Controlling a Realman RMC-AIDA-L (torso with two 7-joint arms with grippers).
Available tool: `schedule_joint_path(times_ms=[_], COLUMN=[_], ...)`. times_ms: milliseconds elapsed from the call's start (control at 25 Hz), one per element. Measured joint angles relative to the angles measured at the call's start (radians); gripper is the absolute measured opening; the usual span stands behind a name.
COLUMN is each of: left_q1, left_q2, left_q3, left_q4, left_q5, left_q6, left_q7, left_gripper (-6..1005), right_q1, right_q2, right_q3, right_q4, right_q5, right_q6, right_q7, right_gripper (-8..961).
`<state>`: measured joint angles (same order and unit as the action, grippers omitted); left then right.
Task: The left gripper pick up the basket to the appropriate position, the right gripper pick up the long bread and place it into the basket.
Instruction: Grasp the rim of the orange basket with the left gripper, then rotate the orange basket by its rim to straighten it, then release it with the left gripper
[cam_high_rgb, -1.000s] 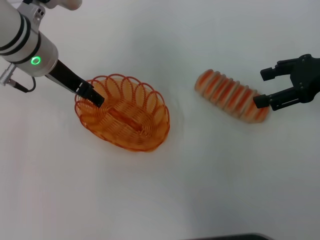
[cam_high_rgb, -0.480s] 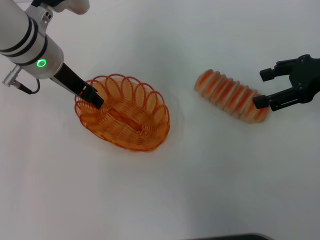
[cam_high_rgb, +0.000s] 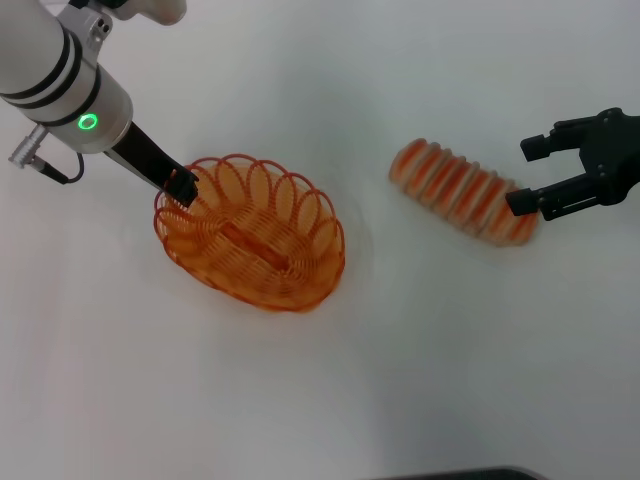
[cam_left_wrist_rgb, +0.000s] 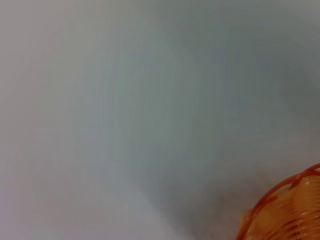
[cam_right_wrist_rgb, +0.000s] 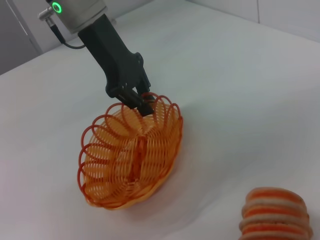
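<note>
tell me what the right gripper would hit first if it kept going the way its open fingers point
Probably the long bread: the right gripper points its open fingers at the loaf's near end, though height is unclear.

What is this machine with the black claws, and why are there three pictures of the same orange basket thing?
It is a robot with two arms, and each arm ends in a black claw called a gripper. The three pictures come from three cameras. One sits on the robot's head and looks down at the white table. The other two sit on the wrists, so they see things from up close.

The left gripper is closing on the looped rim of the basket, an orange wire one with nothing in it. The right wrist camera shows that from the other side. The left wrist camera sees only a corner of the basket.

The long bread, striped orange and cream, lies on the table. The right gripper waits open beside its end, not holding it yet.
</note>
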<state>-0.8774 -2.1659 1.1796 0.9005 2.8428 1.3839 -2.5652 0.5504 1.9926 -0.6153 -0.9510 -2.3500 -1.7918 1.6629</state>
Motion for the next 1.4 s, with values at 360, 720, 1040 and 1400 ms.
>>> schedule_joint_path(times_ms=[360, 720, 1040, 1400], left_q1=[-0.003, -0.036, -0.054, -0.069], left_q2=[0.0, 0.006, 0.007, 0.006], left_q3=[0.005, -0.086, -0.135, -0.24], left_q4=[0.008, 0.063, 0.083, 0.075], left_q5=[0.007, 0.002, 0.001, -0.035], left_q6=[0.044, 0.161, 0.189, 0.233], left_q7=[-0.026, -0.077, -0.123, -0.185], left_gripper=[153, 135, 103, 95], right_q1=[0.003, 0.006, 0.018, 0.042], right_q2=[0.0, 0.0, 0.0, 0.0], right_q3=[-0.002, 0.002, 0.009, 0.04], right_q4=[0.0, 0.0, 0.0, 0.0], right_q5=[0.0, 0.0, 0.007, 0.011], right_q6=[0.0, -0.004, 0.022, 0.056], right_q7=[0.0, 0.0, 0.049, 0.097], right_gripper=[937, 937, 937, 937])
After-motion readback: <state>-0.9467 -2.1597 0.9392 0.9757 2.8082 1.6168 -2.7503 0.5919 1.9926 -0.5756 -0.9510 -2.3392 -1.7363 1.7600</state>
